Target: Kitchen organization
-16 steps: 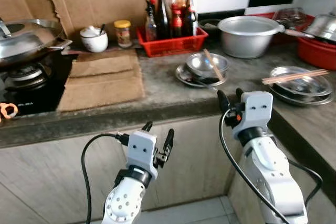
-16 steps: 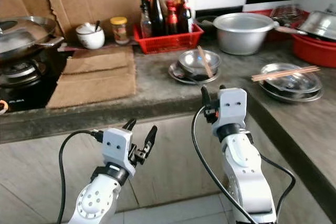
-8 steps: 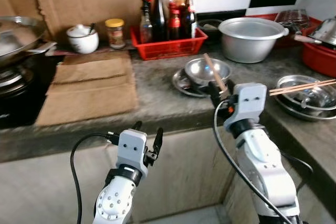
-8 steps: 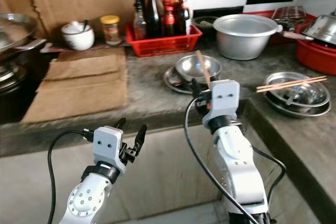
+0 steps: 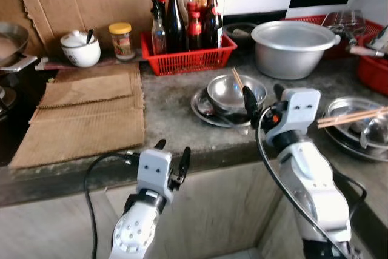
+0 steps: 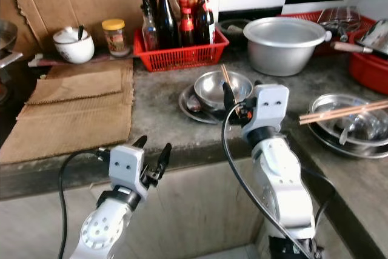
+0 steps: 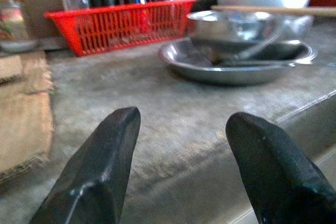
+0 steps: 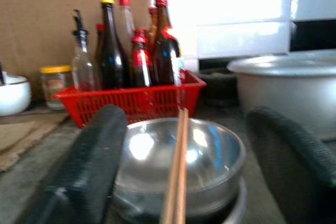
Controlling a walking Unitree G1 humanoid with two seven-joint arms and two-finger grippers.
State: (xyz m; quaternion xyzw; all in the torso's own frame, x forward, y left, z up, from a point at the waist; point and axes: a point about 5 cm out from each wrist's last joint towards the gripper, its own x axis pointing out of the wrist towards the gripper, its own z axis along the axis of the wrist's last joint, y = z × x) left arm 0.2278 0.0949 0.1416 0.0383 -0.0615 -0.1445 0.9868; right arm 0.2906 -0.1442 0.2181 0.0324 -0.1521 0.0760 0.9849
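Right gripper (image 5: 262,94) is raised at the bench (image 5: 170,113) front edge, fingers spread wide and holding nothing, pointed at the steel bowl (image 5: 235,91). The bowl sits on a steel plate (image 5: 203,104) near the bench edge, with a pair of chopsticks (image 8: 176,166) leaning in the bowl, lined up between the two fingers in the right wrist view. Left gripper (image 5: 172,154) hangs lower, in front of the cabinet below the bench edge, fingers spread, empty. Behind the bowl is a red basket (image 5: 188,59) of sauce bottles (image 5: 177,13) against the cardboard backing. Big aluminium pot (image 5: 293,45) sits to the right of the basket. Another steel dish (image 5: 354,122) with chopsticks (image 5: 351,116) across it lies far right. Brown cardboard (image 5: 82,116) covers the bench left of centre, with a white lidded cup (image 5: 79,50) and a yellow-lid jar (image 5: 122,40) behind it.
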